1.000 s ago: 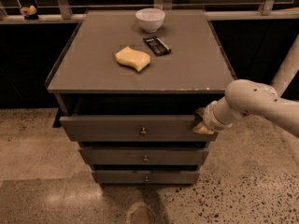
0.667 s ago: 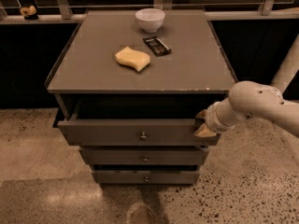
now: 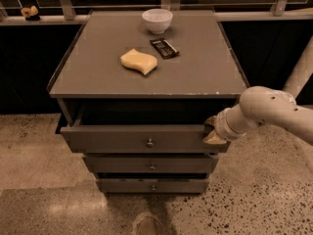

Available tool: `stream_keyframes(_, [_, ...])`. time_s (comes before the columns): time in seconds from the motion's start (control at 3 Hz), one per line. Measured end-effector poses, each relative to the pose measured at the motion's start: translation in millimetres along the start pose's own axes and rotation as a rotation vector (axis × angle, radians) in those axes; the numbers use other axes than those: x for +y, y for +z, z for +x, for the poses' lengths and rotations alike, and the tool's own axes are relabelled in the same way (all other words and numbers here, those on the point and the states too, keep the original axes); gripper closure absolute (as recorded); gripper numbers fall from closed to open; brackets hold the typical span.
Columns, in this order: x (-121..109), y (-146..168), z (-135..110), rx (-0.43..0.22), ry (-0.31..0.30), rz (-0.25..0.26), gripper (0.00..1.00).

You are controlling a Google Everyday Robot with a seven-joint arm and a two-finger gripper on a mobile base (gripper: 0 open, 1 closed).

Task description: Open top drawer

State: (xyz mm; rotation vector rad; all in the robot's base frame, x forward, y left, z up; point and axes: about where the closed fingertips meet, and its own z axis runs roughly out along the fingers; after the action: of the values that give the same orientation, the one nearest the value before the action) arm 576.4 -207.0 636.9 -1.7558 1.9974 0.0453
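The top drawer (image 3: 122, 138) is sitting further out of the cabinet (image 3: 195, 77) than a moment ago, its left corner now jutting past the frame. It is showing a wide grey-brown front with a small round metal knob (image 3: 149, 142) at centre and a dark gap above. The gripper (image 3: 213, 130) is at the front's right end, its pads closing on the panel edge. Two narrower drawers (image 3: 151, 164) are lying shut below. A sponge (image 3: 139, 61), bowl (image 3: 157, 20) and dark packet (image 3: 164, 47) are resting on top.

cream hand (image 3: 214, 131) at right end of grey-brown top drawer (image 3: 117, 140), yellow sponge (image 3: 139, 61).
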Motion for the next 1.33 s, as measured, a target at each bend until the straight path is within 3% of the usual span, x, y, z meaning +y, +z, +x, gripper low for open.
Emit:
stream_keyframes(1.0, [18.3, -4.0, 5.8, -0.009, -0.004, 0.008, 1.0])
stream_keyframes(1.33, [27.9, -2.5, 7.6, 0.011, -0.03, 0.008, 1.0])
